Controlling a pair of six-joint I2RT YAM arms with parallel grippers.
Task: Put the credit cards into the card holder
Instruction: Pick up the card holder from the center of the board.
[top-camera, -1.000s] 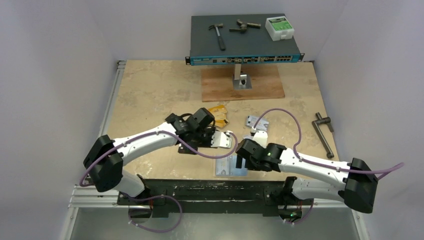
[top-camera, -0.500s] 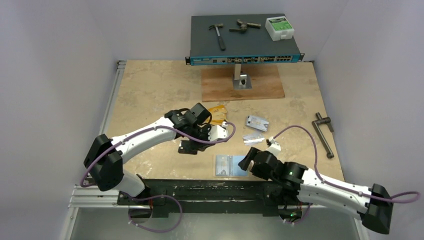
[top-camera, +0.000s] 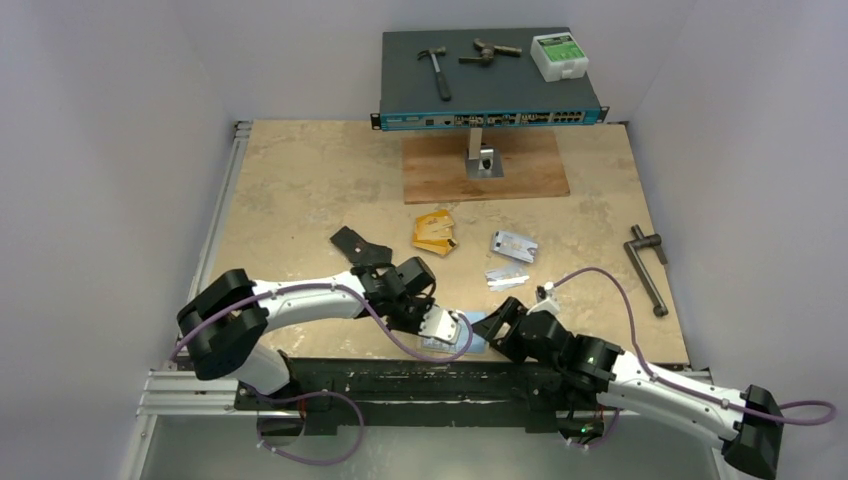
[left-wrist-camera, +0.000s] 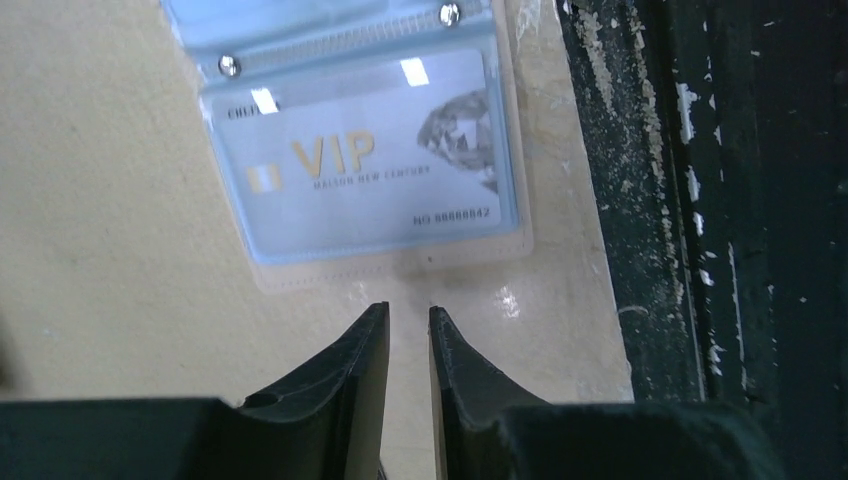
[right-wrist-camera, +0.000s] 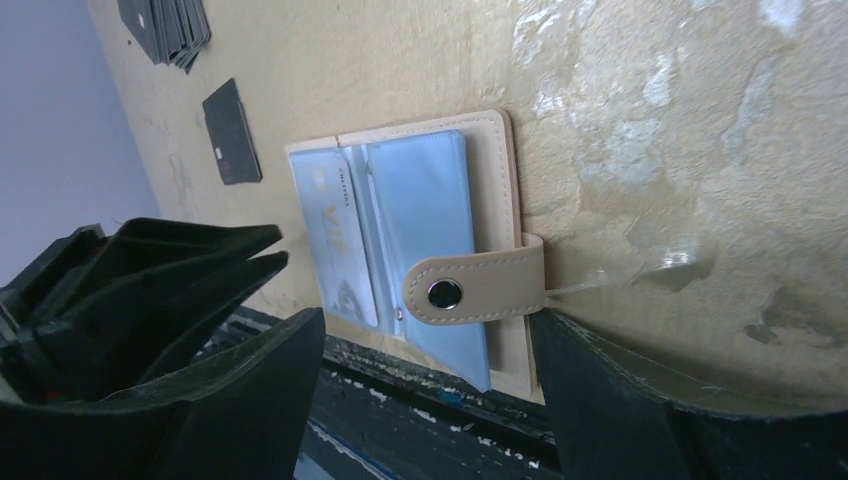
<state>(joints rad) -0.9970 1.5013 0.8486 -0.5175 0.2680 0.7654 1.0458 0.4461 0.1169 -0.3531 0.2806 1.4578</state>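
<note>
The card holder (left-wrist-camera: 390, 275) lies open at the table's near edge. It is pale tan with light-blue pockets, and a silvery VIP card (left-wrist-camera: 370, 170) sits in one pocket. My left gripper (left-wrist-camera: 410, 310) is just short of its edge, jaws a narrow gap apart with nothing between them. My right gripper (right-wrist-camera: 428, 318) stands wide open astride the holder's (right-wrist-camera: 505, 180) snap tab (right-wrist-camera: 480, 285). From above, only a sliver of the holder (top-camera: 474, 323) shows between the left gripper (top-camera: 456, 331) and the right gripper (top-camera: 497, 330). Orange-gold credit cards (top-camera: 435, 232) and silvery ones (top-camera: 513, 245) (top-camera: 507, 277) lie mid-table.
A fanned pile of black cards lies left of the gold cards. The black base rail (left-wrist-camera: 740, 220) runs right beside the holder. At the back a network switch (top-camera: 490, 75) on a wooden board (top-camera: 485, 168) carries tools. A metal handle (top-camera: 648, 265) lies at the right.
My left gripper came from the card piles down to the near edge, beside the card holder. My right arm dropped low and back, its jaws narrowing slightly at the holder's right side.
</note>
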